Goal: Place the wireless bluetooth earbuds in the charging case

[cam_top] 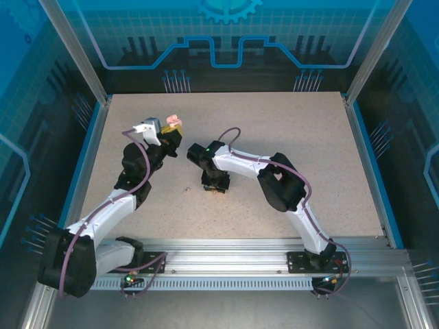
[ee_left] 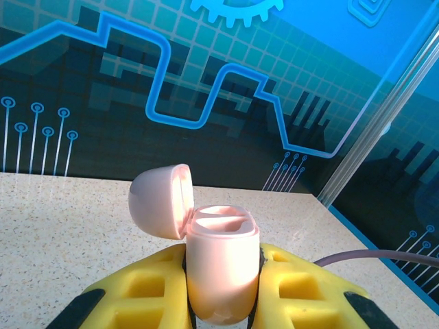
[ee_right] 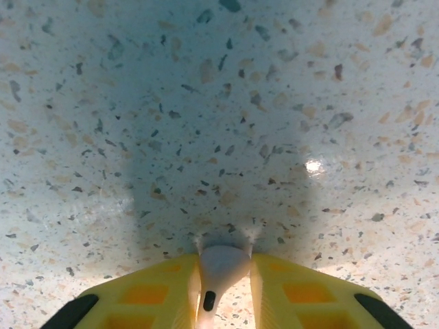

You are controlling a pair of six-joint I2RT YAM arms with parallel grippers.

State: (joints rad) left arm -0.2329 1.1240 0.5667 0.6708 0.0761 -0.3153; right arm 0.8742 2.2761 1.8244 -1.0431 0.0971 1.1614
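Note:
A pale pink charging case (ee_left: 223, 264) stands upright between the yellow fingers of my left gripper (ee_left: 223, 281), which is shut on its body. Its round lid (ee_left: 159, 200) is hinged open to the left and the two slots in its top show bare. From above, the case (cam_top: 173, 121) is held over the table's far left, at the left gripper (cam_top: 171, 131). My right gripper (ee_right: 223, 274) points straight down at the tabletop. It is partly open around a tiny pale stemmed earbud (ee_right: 221, 267), whose head touches the table. In the top view this right gripper (cam_top: 215, 188) is at the table's middle.
The speckled tabletop (cam_top: 288, 151) is bordered by a blue rim and metal frame posts. A tiny speck (cam_top: 186, 190) lies just left of the right gripper. Blue patterned walls stand behind the table.

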